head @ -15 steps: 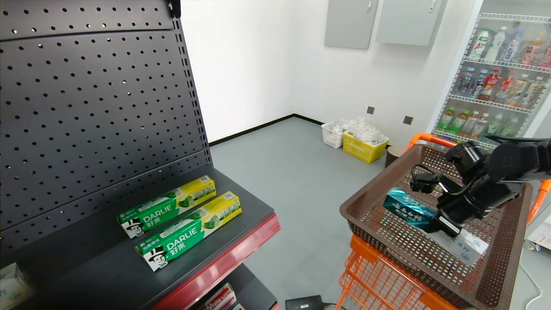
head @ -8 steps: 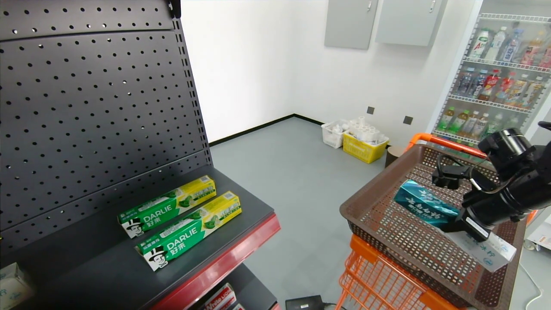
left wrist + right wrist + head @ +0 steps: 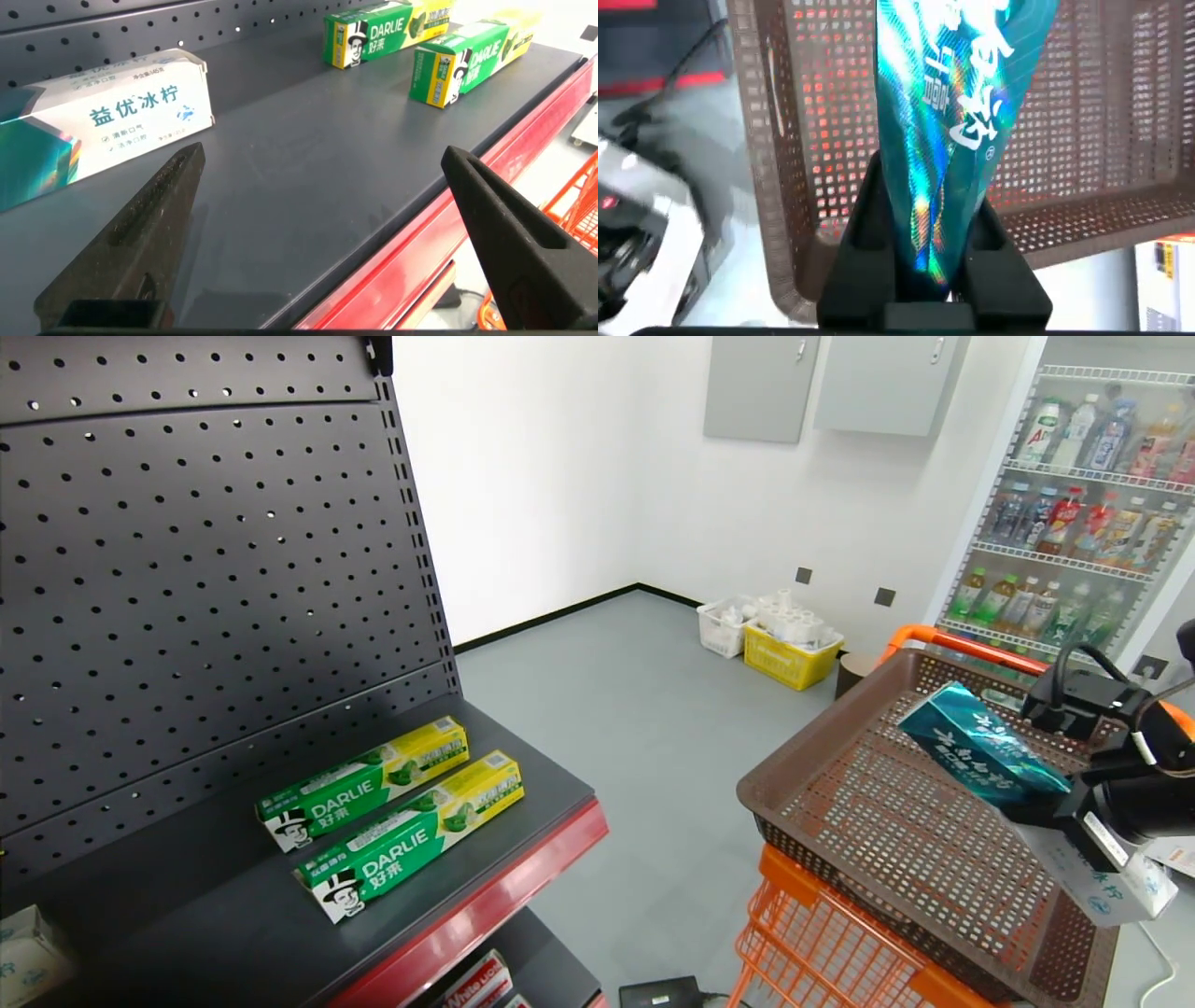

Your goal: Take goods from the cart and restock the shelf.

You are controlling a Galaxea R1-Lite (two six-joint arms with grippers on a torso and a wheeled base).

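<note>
My right gripper (image 3: 1066, 803) is shut on a long teal-and-white toothpaste box (image 3: 980, 747), held tilted above the brown basket (image 3: 840, 821) of the orange cart. In the right wrist view the teal box (image 3: 945, 140) stands clamped between the fingers (image 3: 864, 224) over the basket's mesh (image 3: 794, 140). My left gripper (image 3: 322, 154) hangs open over the dark shelf board (image 3: 299, 205), with nothing in it. Two green-and-yellow toothpaste boxes (image 3: 364, 782) (image 3: 411, 835) lie side by side on the shelf (image 3: 233, 905). A matching white-and-teal box (image 3: 103, 117) lies on the shelf near my left gripper.
A dark pegboard (image 3: 187, 569) backs the shelf, whose front edge is red (image 3: 485, 905). A yellow bin (image 3: 792, 658) and a white bin (image 3: 721, 627) sit on the grey floor by the far wall. A drinks fridge (image 3: 1074, 504) stands behind the cart.
My right gripper has carried the teal box up and to the right, from low inside the basket to above its right side. The shelf boxes have not moved.
</note>
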